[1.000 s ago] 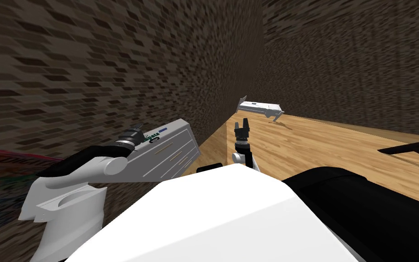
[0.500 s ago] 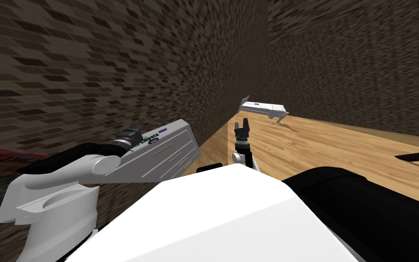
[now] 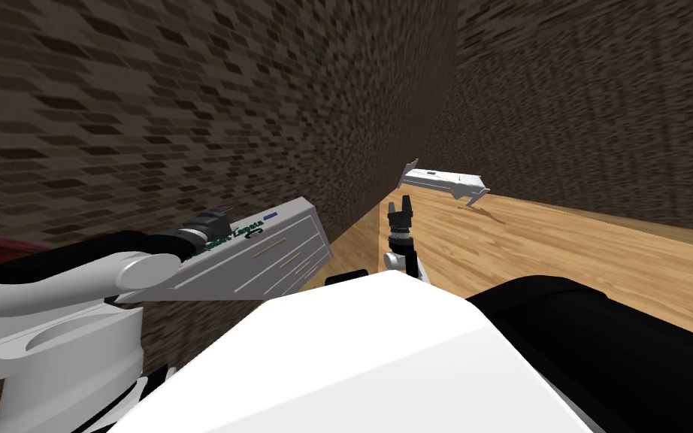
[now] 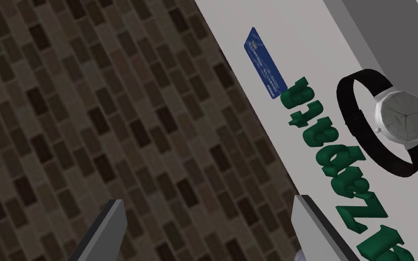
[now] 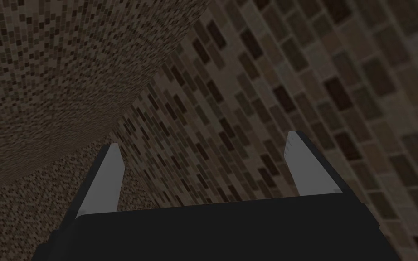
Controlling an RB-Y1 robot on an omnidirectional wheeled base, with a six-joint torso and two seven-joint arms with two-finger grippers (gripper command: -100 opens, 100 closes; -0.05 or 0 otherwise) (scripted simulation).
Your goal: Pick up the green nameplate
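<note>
Left gripper (image 4: 209, 199) fingers spread wide at the grey dresser's (image 3: 285, 252) wall-side edge. Green nameplate (image 4: 339, 172) lies on top, just beside one finger, a watch (image 4: 385, 127) alongside it. Right gripper (image 3: 399, 201) wide too.

Left claw (image 4: 209, 199), right claw (image 5: 203, 140), both agape.

Grey drawer unit (image 4: 326, 45) top, three small things laid on it.
Carries a green nameplate (image 4: 339, 163) of raised letters lying flat along its length, starting just beside one blade of the open left jaws and running away from them; farther out, has a blue card (image 4: 265, 69) flat just beside the last letter; bears a wristwatch (image 4: 400, 118), black band and pale dial, beside the nameplate but apart from it.
</note>
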